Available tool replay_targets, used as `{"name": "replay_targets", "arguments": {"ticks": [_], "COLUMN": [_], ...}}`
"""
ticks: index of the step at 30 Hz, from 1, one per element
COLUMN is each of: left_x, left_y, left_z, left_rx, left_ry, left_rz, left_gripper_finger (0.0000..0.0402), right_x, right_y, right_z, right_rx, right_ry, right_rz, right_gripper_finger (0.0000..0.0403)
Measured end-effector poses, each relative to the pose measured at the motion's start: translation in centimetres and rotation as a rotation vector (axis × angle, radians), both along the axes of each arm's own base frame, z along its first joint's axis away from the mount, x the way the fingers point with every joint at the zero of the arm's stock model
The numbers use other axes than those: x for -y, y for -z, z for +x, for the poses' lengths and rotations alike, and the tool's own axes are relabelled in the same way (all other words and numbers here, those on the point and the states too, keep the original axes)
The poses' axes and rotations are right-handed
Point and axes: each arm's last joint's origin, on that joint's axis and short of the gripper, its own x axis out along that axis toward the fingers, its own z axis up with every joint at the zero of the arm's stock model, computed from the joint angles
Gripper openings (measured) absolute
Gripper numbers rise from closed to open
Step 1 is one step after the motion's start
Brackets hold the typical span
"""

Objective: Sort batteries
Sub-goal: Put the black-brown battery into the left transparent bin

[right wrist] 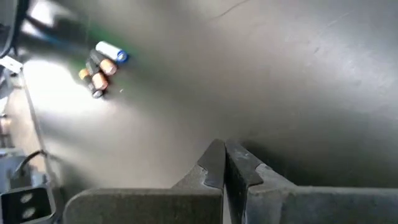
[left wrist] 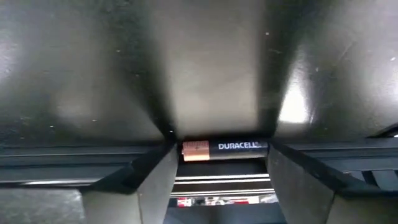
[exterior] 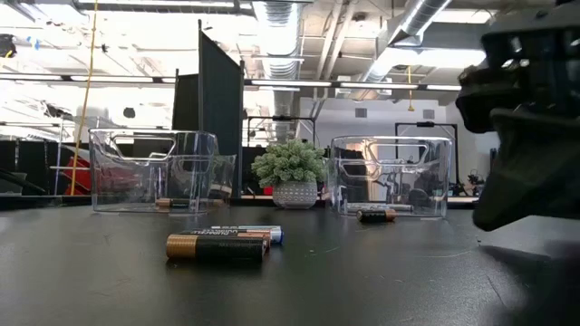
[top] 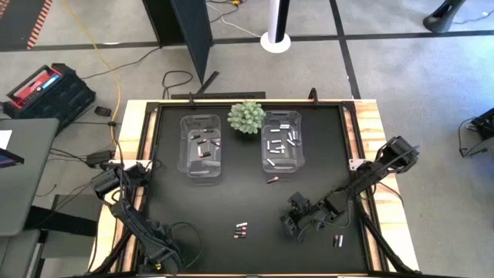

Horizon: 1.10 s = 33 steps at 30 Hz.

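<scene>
My left gripper (top: 164,250) is low at the table's near left. A dark battery with a copper end (left wrist: 221,148) fills the gap between its fingers. My right gripper (right wrist: 224,163) is shut and holds nothing. It hovers low over the mat at the near right (top: 297,224). Four loose batteries (top: 241,229) lie on the mat at near centre, and they also show in the right wrist view (right wrist: 101,67). Two more batteries (top: 337,241) lie beside the right gripper. One battery (top: 272,180) lies in front of the right bin. My left gripper has the dark battery lengthwise between its two fingers. One finger is at the copper end (left wrist: 185,150) and the other at the opposite end (left wrist: 265,147). The fingers slant down from the near left. I cannot tell whether the battery rests on the mat.
Two clear bins stand at the back. The left bin (top: 201,147) holds dark batteries and the right bin (top: 282,143) holds pale ones. A green spiky plant (top: 246,116) stands between them. The black mat (top: 231,193) has wooden edges on the left and right.
</scene>
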Motion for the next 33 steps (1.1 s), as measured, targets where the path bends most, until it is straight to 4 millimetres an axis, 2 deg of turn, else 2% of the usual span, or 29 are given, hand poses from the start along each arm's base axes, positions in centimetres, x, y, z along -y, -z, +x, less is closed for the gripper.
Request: {"name": "replay_targets", "arguments": {"ticks": [6,14,28,33], "left_x": [-0.6,-2.1,-5.7,-6.4], "left_y": [0.0,-0.1,-0.3,-0.9], "left_z": [0.5,1.8,5.8,7.6], "left_rx": [-0.008,-0.027,-0.026,0.037], "left_ry": [-0.015,-0.052,-0.195,-0.226], "left_rz": [0.022,0.063,0.088,0.091], "left_gripper_finger": [0.0211,0.0212,0.0213,0.0213], "right_x": [0.0,-0.2,-1.6,-2.1], "right_y": [0.0,0.0,0.0,0.0], "right_z": [0.0,-0.1,-1.1,-1.6], "right_rx": [0.001,0.005,-0.003,-0.004], "right_ry": [-0.016,-0.022,-0.093,-0.118], "right_rz": [-0.019,-0.021,-0.01,-0.008], "right_gripper_finger": [0.0019,0.0019,0.0019,0.0019]}}
